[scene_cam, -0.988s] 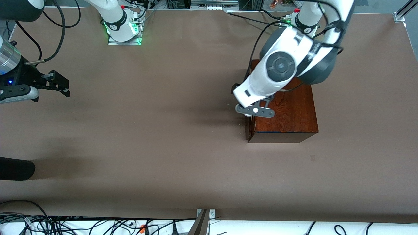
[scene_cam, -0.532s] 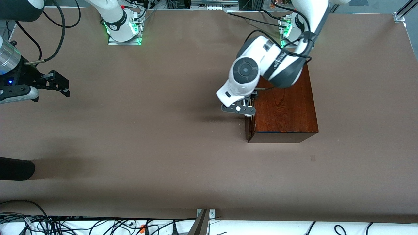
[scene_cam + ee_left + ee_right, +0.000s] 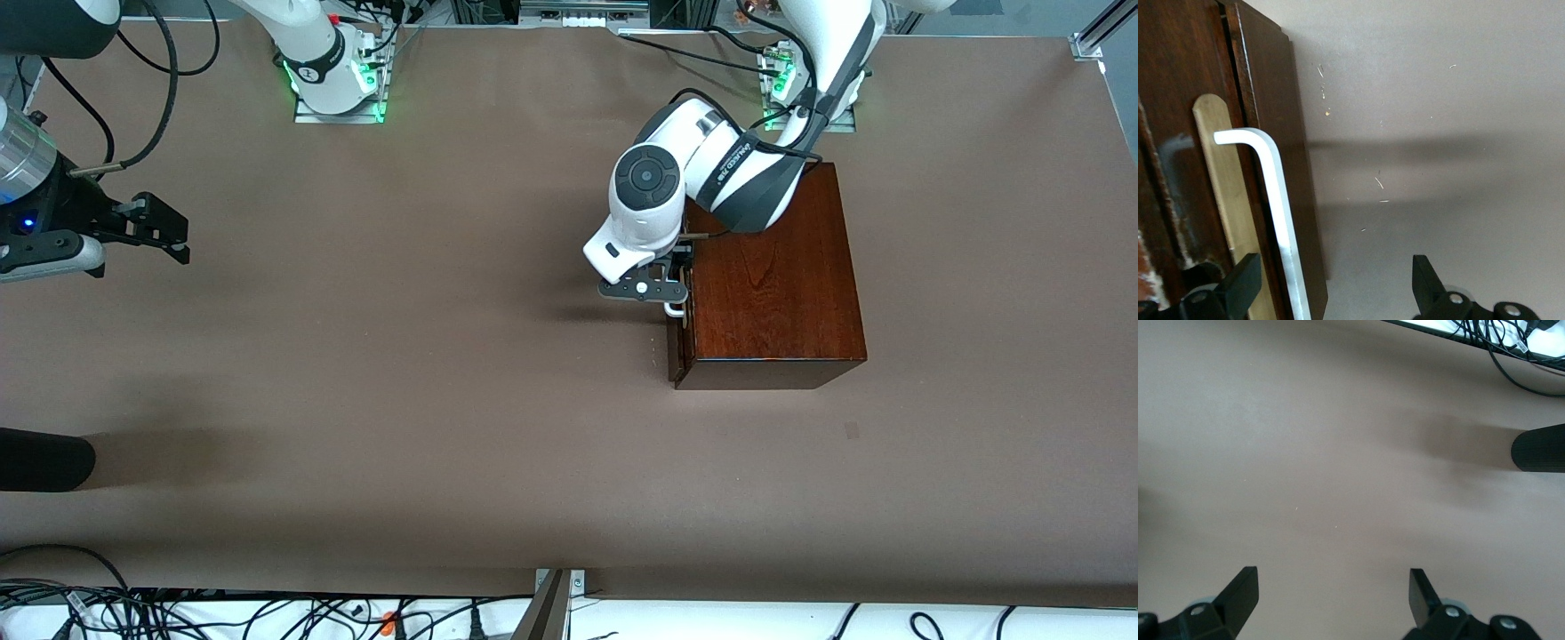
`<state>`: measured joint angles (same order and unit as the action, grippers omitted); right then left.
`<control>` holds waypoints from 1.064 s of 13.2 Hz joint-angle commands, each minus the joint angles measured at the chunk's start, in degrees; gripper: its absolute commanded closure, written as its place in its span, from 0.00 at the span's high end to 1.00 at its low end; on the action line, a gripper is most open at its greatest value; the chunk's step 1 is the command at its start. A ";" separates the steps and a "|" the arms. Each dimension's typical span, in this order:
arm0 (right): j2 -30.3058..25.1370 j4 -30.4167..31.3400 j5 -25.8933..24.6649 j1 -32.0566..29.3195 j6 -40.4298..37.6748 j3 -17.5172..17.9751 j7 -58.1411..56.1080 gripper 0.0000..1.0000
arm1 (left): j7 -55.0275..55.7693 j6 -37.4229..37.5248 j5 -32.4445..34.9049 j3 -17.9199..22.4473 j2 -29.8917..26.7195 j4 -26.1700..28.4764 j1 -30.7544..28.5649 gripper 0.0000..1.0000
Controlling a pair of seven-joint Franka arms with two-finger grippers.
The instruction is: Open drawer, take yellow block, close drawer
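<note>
The left gripper (image 3: 1331,297) is down at the front of the wooden box (image 3: 773,284), its fingers (image 3: 1238,287) spread wide with nothing clamped between them. The white handle (image 3: 1275,213) stands inside that gap, closer to the finger that lies against the drawer (image 3: 1281,167) front; from the wrist view I can't quite tell whether that finger actually touches the handle or only sits just beside it. The other finger hangs over bare table (image 3: 444,356), apart from the wood. The drawer looks pushed in, its dark front close to the box body with only a thin seam showing, and a pale strip of light wood sits on the front under the handle.

In the front view the left arm reaches from its base down across the box lid, and the gripper hides most of the handle.

No yellow block shows anywhere; with the drawer shut, its inside is hidden.

The right gripper (image 3: 164,229) waits well away from the box, over the table toward the right arm's end, fingers (image 3: 1238,593) wide apart and empty. A dark rounded object (image 3: 1538,448) lies on the table within its wrist camera's sight.
</note>
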<state>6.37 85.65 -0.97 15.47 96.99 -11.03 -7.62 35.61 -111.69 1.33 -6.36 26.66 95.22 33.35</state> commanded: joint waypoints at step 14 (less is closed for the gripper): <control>-0.13 -0.22 -0.08 -0.18 -0.22 -0.04 -0.12 1.00 | 7.46 -10.11 4.91 0.21 1.19 5.07 3.56 1.00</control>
<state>6.37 85.66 -0.97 15.45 96.99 -11.05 -7.62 41.50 -118.74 4.71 -6.33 27.03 100.31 35.84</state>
